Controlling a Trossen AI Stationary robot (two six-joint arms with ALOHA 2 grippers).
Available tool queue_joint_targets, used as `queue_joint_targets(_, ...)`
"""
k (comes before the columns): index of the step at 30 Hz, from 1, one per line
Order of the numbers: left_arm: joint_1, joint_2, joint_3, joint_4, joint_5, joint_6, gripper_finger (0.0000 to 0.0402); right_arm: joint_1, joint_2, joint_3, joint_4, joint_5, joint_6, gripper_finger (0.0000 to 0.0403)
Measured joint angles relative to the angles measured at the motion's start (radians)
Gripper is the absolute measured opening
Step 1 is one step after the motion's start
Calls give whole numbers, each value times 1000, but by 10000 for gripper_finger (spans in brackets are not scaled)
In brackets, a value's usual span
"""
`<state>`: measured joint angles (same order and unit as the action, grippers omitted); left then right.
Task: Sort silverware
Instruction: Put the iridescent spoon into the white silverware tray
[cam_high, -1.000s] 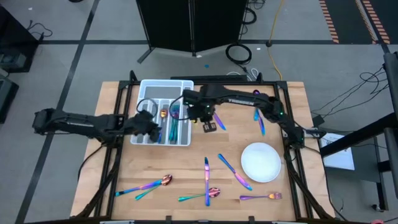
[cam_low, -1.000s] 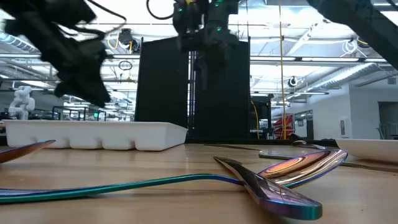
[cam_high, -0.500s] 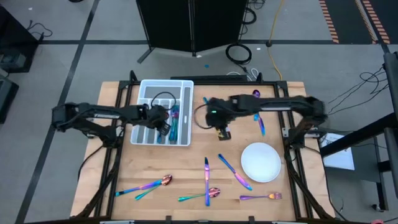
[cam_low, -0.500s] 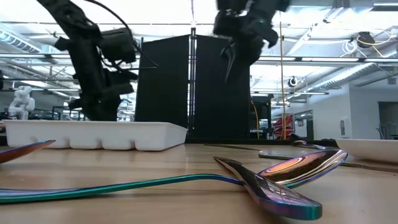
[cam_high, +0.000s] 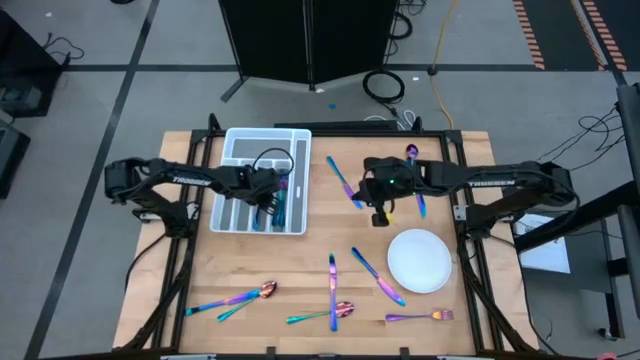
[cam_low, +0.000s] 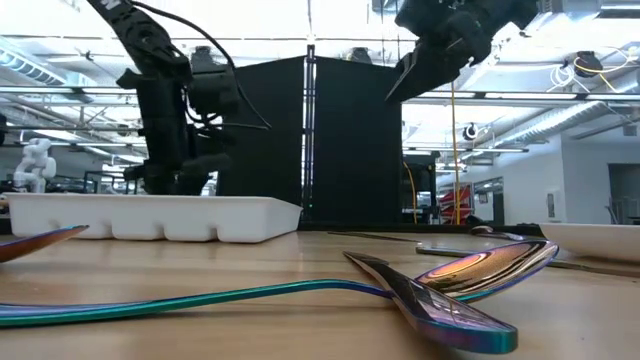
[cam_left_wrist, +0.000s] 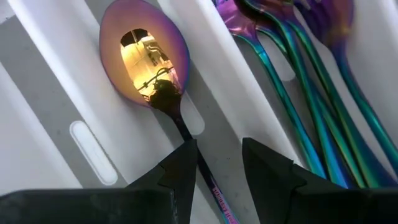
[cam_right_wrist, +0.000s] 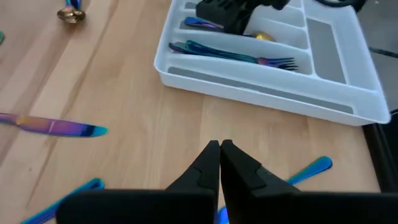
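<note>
The wooden desk (cam_high: 200, 270) is carrying the white divided tray (cam_high: 262, 182) at about ten o'clock from its middle, with the round white plate (cam_high: 419, 260) at about four o'clock. The left end effector (cam_high: 265, 195) is hanging inside the tray; its fingers are parted with the spoon (cam_left_wrist: 149, 59) lying in its compartment, the dark handle running between them, and whether they are pressing on it cannot be told. Several forks (cam_left_wrist: 298, 81) are lying in the next compartment, handles parallel to the spoon. The right end effector (cam_high: 381, 215) is hovering empty over the bare middle of the desk, fingers shut tight. From it, one knife (cam_high: 343, 182) is lying at about eleven o'clock, its long axis slanting from upper left to lower right, and a spoon (cam_high: 418, 198) at about one o'clock, running nearly along the desk's depth. More silverware is waiting toward the near edge: a knife (cam_high: 378, 277), a second knife (cam_high: 332, 290), a spoon (cam_high: 320, 314), a fork (cam_high: 420, 317), and a pair (cam_high: 232, 299) at seven o'clock. The right arm looks nearer to every loose piece except that pair. White lettering is showing on both arms, reading TROSSEN.
</note>
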<state>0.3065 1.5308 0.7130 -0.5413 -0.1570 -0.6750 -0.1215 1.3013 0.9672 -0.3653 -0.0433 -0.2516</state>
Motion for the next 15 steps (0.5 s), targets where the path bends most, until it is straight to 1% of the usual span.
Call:
queue_joint_targets(3, -6, 18, 48, -53, -15, 25, 136, 0, -4, 0, 6, 0, -6, 0)
queue_joint_targets(6, -24, 20, 117, -142, -67, 41, 136, 0, -3, -1, 18, -1, -29, 0)
queue_joint_targets(10, -41, 11, 225, -204, -94, 56, 136, 0, 2, -2, 33, -1, -46, 0)
queue_joint_targets(12, -48, 11, 253, -252, -95, 55, 136, 0, 2, -2, 46, -1, -47, 0)
queue_joint_targets(15, -52, 9, 267, -249, -103, 34, 136, 0, 2, -2, 44, -1, -48, 0)
